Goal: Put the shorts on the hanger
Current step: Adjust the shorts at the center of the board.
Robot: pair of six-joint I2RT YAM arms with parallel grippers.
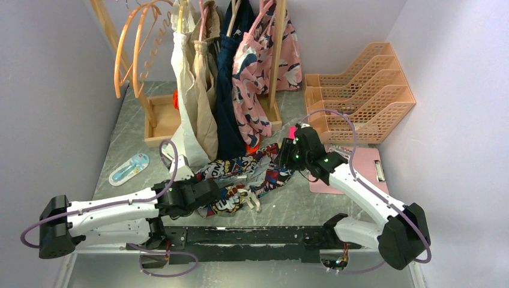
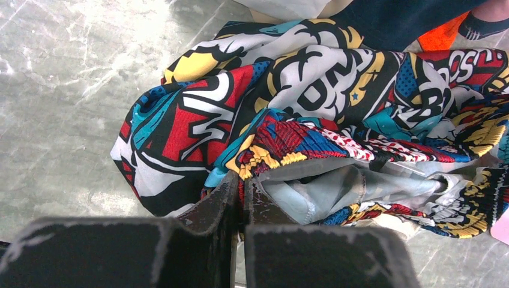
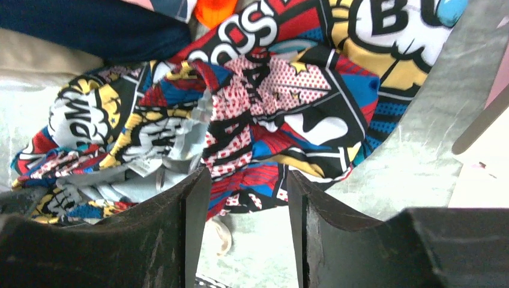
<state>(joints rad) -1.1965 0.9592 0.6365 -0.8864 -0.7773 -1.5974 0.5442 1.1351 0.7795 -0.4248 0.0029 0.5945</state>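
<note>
The comic-print shorts [image 1: 246, 179] lie crumpled on the grey marble table in front of the clothes rack. My left gripper [image 1: 213, 191] is shut on the shorts' red and yellow waistband edge [image 2: 264, 153], with the fabric pinched between the closed fingertips of that gripper [image 2: 242, 180]. My right gripper [image 1: 287, 153] hovers over the right part of the shorts [image 3: 270, 114]. Its jaws are open in the wrist view [image 3: 247, 174], with cloth and bare table showing in the gap and nothing pinched. Slim orange-tan hangers [image 1: 137, 60] hang at the back left of the rack.
A wooden rack holds beige, navy and pink floral garments [image 1: 258, 72]. Peach file trays [image 1: 360, 90] stand at the back right, with a pink clipboard [image 1: 354, 174] in front of them. A blue and white packet [image 1: 129, 168] lies at the left. Something bright orange [image 2: 441, 36] shows behind the shorts.
</note>
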